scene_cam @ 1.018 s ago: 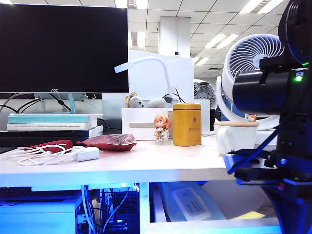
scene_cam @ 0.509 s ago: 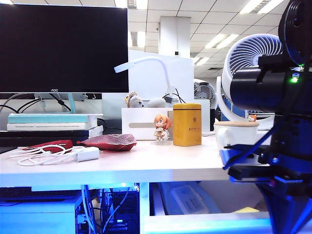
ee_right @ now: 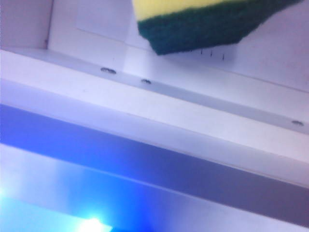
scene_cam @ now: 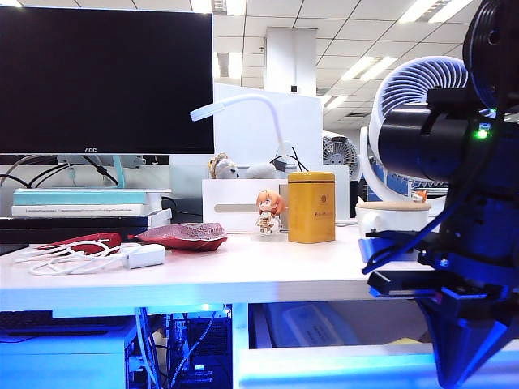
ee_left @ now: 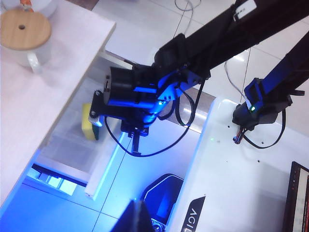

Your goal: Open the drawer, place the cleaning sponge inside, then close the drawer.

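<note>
Sponge: small yellow block sponge with a dark green scrub layer (ee_left: 90,123) lies inside the pulled-out drawer; the right wrist view shows its green face (ee_right: 207,26) against the white interior.
Drawer: wide white flat-fronted drawer (ee_left: 103,168) stands open under the white desk top (scene_cam: 243,271), at about 5 o'clock in the exterior view below the desk edge (scene_cam: 340,365).
Right gripper: jaws closed on nothing; the arm reaches in at 3 to 5 o'clock of the exterior view.
Left gripper: only a dark tip shows at the edge of its own wrist view (ee_left: 137,216); jaws together, holding nothing that I can see, held well away from the drawer and looking down on it.
Step in hand: closing the drawer. Judged best done by keeping the shut jaws against the outside of the drawer's front and pushing it in, so the fingers do not catch the rim.
Risk: a sponge perched near the front wall could jam the closing.
Writing: "AOC" under the black monitor (scene_cam: 105,77); small dark print on the yellow tin canister (scene_cam: 311,207), too small to read; pale letters on a dark object at 6 o'clock of the left wrist view, not legible.
</note>
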Robot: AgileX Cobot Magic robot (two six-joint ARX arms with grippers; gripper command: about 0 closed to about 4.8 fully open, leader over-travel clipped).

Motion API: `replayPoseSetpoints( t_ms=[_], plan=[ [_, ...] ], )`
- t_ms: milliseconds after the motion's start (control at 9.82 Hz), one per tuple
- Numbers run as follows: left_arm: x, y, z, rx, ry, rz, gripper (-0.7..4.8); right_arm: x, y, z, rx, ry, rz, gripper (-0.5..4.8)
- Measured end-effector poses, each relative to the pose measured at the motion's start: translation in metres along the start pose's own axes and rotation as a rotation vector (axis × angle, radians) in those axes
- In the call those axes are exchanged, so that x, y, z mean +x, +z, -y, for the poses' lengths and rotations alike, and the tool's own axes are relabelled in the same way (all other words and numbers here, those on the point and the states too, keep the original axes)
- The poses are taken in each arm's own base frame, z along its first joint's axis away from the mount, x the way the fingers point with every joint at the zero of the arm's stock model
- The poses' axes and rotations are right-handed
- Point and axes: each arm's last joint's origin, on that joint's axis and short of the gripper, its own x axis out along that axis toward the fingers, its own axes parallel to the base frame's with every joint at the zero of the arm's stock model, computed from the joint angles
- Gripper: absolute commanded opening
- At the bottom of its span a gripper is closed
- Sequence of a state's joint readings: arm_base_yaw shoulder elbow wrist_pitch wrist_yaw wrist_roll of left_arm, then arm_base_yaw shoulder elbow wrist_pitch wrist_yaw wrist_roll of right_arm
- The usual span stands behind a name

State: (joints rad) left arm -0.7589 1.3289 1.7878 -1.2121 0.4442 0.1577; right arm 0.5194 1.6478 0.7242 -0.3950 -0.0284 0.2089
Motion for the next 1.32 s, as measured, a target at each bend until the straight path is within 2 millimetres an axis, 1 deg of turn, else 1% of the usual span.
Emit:
replayPoseSetpoints(
  t_ms=[713,1120,1324],
  plan=[
    [0.000,-0.001,0.000,-0.005,-0.001,-0.011,-0.05,-0.001,0.011,-0.002,-0.002,0.012,0.112,-0.06],
    [0.000,-0.001,0.000,-0.005,-0.001,-0.010,-0.05,-0.001,0.015,-0.001,0.000,-0.016,0.157,-0.06],
    [0.000,-0.001,0.000,-0.005,-0.001,-0.010,-0.05,0.006,0.017,-0.002,0.000,-0.018,0.167,-0.06]
  ],
)
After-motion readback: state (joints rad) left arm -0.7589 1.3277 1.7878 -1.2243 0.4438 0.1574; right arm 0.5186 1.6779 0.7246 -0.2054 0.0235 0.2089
